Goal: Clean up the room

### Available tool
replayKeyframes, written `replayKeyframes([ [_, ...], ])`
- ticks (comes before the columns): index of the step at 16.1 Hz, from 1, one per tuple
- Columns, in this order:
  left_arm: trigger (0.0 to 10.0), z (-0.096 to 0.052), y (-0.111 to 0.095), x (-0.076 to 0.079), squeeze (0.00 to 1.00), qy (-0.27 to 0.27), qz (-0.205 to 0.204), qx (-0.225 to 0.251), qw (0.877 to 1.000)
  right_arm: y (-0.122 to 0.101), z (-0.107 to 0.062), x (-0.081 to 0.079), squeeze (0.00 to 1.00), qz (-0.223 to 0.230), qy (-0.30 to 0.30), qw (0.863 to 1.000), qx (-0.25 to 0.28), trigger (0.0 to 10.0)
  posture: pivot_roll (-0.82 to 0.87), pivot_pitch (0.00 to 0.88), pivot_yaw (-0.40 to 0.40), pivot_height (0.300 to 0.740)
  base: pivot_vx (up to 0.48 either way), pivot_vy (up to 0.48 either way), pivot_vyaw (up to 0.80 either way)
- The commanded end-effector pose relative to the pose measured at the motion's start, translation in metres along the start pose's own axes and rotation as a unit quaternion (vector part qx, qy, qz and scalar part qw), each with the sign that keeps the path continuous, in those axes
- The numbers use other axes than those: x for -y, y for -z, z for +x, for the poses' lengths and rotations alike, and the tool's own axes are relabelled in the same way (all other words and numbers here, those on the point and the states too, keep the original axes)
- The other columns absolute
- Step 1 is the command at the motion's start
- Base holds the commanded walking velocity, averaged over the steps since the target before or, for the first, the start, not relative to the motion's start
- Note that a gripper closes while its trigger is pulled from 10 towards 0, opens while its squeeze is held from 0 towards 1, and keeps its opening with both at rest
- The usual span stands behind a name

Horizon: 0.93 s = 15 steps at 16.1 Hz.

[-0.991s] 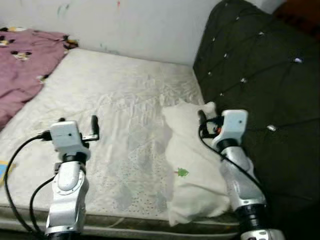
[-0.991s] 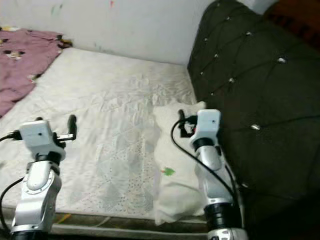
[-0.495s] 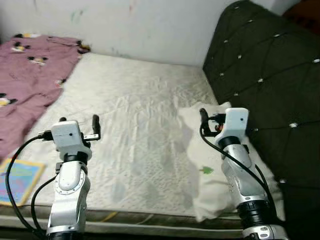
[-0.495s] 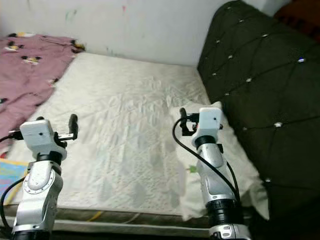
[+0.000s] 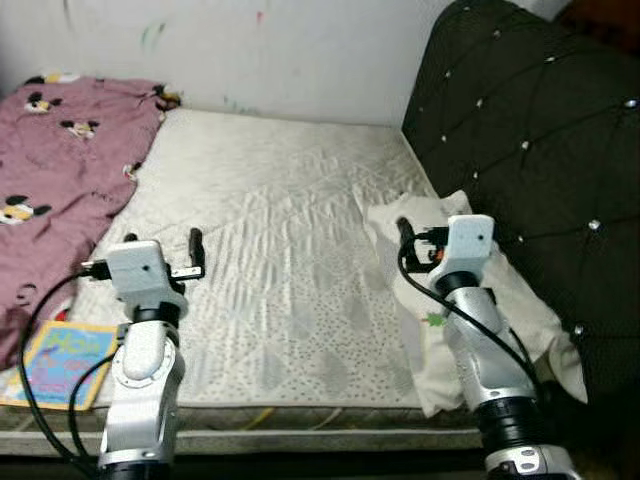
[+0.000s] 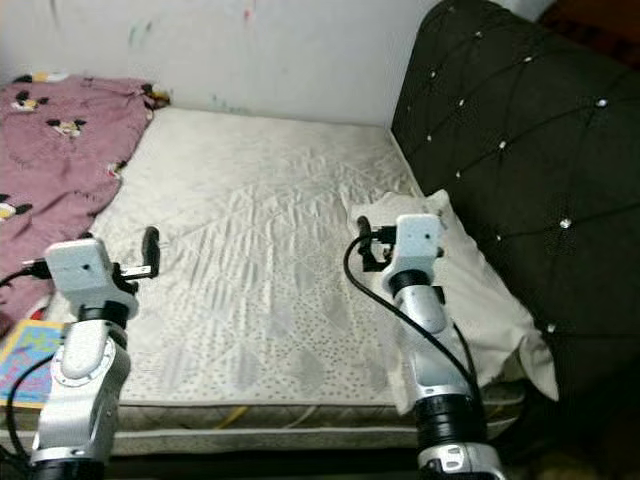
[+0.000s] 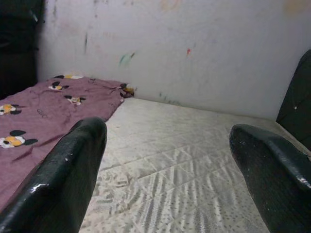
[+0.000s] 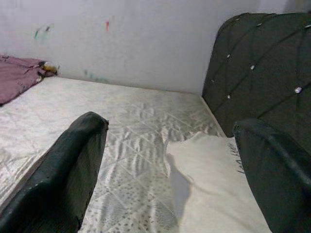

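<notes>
Both grippers are held raised in front of the robot over the near edge of the bed (image 5: 290, 230), and nothing is gripped. The left gripper (image 7: 170, 160) is seen with its fingers (image 7: 73, 170) spread wide apart; the right gripper (image 8: 170, 165) is likewise seen with fingers (image 8: 73, 165) well apart.

The white pillow (image 5: 480, 300) lies at the bed's right side, against the dark tufted headboard (image 5: 540, 150), with its near corner hanging over the mattress edge. The main risk is judged to be that corner: if the pillow is caught at one end only, or brushed by the right arm, it could be dragged off onto the floor. The soft cover could also be pinched alone, leaving the filling to sag.

Its long axis is seen running from the near edge away toward the wall, along the headboard. A purple blanket (image 5: 60, 170) is bunched at the far left, and a colourful book (image 5: 55, 360) lies at the near left corner.
</notes>
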<state>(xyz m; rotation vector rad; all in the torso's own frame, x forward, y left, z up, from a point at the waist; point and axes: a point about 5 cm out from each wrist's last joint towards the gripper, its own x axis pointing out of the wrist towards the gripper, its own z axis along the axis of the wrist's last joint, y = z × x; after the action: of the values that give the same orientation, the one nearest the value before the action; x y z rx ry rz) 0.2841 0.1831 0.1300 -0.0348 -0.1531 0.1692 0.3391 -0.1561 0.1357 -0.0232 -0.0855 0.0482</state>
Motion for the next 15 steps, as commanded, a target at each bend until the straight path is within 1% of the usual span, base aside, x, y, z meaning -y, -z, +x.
replayKeyframes([
  [1, 10.0, -0.001, 0.001, 0.010, 0.00, 0.016, -0.005, -0.003, 1.000, 0.004, -0.001, 0.011, 0.00, -0.003, 0.013, 1.000, -0.008, 10.0, -0.02, 0.000, -0.074, 0.740, 0.000, 0.420, 0.00],
  [4, 10.0, -0.001, 0.001, 0.008, 0.00, 0.015, -0.004, -0.003, 1.000, 0.005, -0.002, 0.006, 0.00, 0.001, 0.000, 1.000, -0.010, 10.0, -0.02, 0.000, -0.074, 0.740, 0.000, 0.451, 0.00],
  [7, 10.0, -0.003, 0.003, 0.007, 0.00, 0.012, -0.002, -0.006, 1.000, 0.010, -0.005, 0.001, 0.00, 0.006, -0.012, 1.000, -0.020, 10.0, -0.01, 0.000, -0.075, 0.740, 0.000, 0.460, 0.00],
  [15, 10.0, -0.001, 0.002, 0.008, 0.00, 0.011, -0.006, -0.005, 1.000, 0.012, -0.004, 0.000, 0.00, 0.003, -0.020, 0.999, -0.026, 10.0, -0.02, 0.000, -0.077, 0.740, 0.000, 0.480, 0.00],
])
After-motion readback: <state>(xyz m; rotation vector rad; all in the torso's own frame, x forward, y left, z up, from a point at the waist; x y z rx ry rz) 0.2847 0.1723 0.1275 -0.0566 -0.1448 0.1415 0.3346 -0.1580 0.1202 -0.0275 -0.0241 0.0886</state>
